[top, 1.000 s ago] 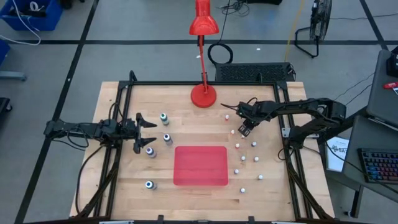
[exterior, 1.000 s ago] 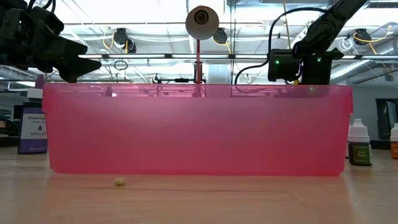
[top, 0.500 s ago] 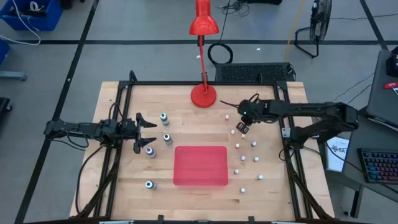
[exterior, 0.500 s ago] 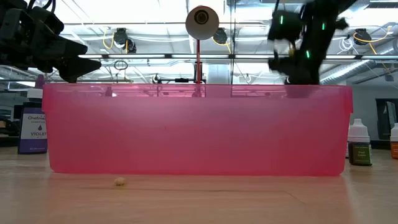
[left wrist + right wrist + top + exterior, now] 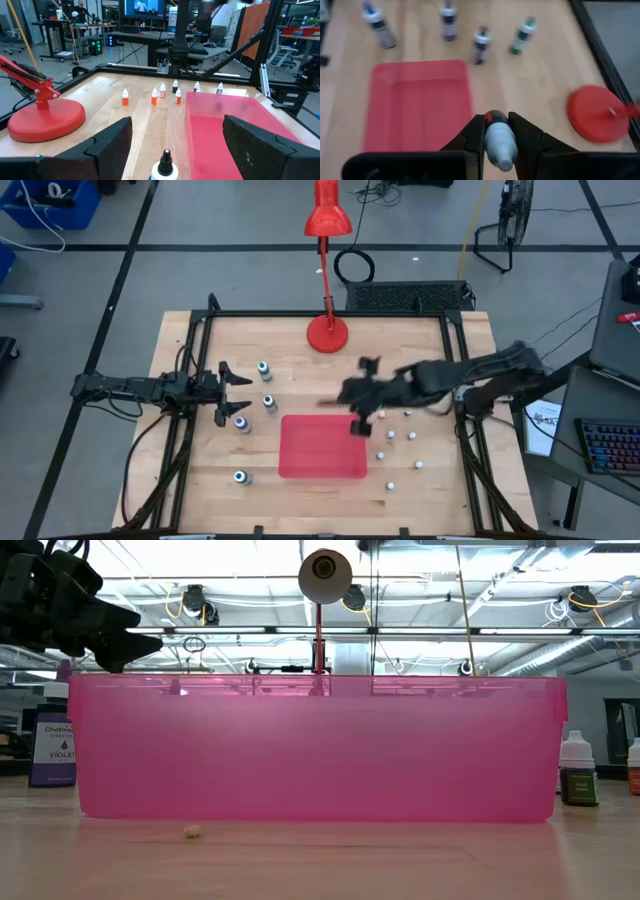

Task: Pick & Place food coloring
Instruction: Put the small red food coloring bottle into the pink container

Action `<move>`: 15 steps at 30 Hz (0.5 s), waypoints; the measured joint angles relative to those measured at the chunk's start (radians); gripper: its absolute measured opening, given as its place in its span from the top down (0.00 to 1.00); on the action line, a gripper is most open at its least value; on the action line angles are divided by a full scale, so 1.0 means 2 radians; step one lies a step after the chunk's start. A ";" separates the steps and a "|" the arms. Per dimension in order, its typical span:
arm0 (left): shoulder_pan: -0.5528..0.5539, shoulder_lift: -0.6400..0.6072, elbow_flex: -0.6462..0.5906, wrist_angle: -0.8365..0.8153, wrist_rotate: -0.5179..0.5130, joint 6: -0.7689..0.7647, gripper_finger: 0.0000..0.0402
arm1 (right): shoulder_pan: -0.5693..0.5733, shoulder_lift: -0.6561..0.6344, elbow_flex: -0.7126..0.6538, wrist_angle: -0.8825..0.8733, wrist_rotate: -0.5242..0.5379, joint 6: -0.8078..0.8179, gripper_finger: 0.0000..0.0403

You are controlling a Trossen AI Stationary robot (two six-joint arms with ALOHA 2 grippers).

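Right gripper (image 5: pixel 496 145) pinching a small food coloring bottle (image 5: pixel 498 141) over the table.

Its two dark fingers clamp the white-capped bottle just off the red tray's (image 5: pixel 322 447) far right corner, arm blurred. More bottles stand loose on the wood: a white-capped cluster (image 5: pixel 398 434) right of the tray, darker teal-capped ones (image 5: pixel 264 369) to its left. The left gripper (image 5: pixel 232 388) hangs beside those, fingers spread, empty. A red desk lamp (image 5: pixel 327 332) stands at the far edge.
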 joint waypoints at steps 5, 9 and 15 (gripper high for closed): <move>0.000 0.000 0.000 0.000 0.000 0.000 0.24 | 0.025 0.133 0.177 -0.102 -0.030 -0.025 0.87; 0.000 0.000 0.000 0.000 0.000 0.000 0.24 | 0.026 0.205 0.236 -0.148 -0.083 -0.038 0.87; 0.000 0.000 0.000 0.000 0.000 0.000 0.24 | 0.022 0.258 0.195 -0.135 -0.086 -0.068 0.87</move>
